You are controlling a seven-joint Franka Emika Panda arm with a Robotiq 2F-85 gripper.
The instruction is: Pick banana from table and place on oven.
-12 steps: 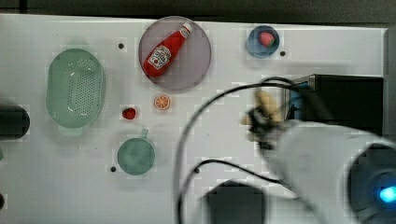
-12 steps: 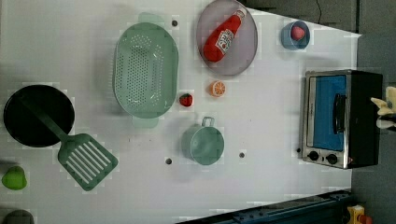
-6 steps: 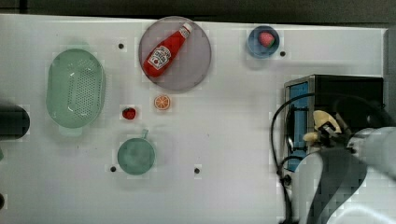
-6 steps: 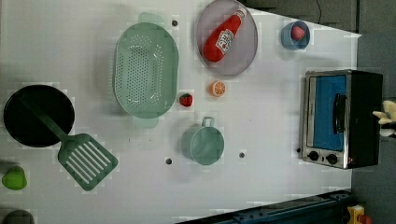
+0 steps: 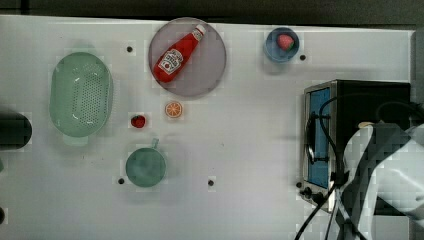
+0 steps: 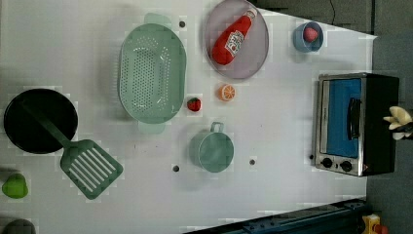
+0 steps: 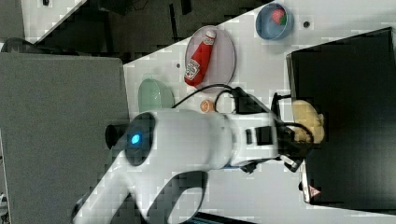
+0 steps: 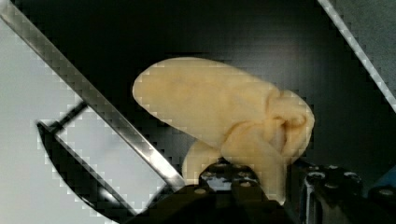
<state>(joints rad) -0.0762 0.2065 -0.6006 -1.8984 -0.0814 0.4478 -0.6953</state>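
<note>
The pale yellow banana (image 8: 219, 102) is over the oven's black top (image 7: 350, 70), right at my gripper (image 8: 266, 179). In the right view the banana (image 7: 306, 122) sits just past the gripper (image 7: 292, 140), whose arm reaches in from the right view's left. A small part of the banana (image 5: 367, 124) peeks out beside the arm over the oven (image 5: 375, 100) in the top view. The left view has the banana (image 6: 399, 122) at the far side of the oven (image 6: 341, 122). Whether it rests fully on the oven I cannot tell.
On the white table (image 5: 250, 150) stand a grey plate (image 5: 205, 75) with a red ketchup bottle (image 5: 175, 55), an orange slice (image 5: 173, 109), a small strawberry (image 5: 138, 121), a green cup (image 5: 145, 167), a green colander (image 5: 80, 95) and a blue bowl (image 5: 281, 45). A black pan (image 6: 39, 119) and a green spatula (image 6: 90, 168) lie farther off.
The arm carried the banana from over the table beside the oven to above the oven's black top. The other things on the table stayed put.
</note>
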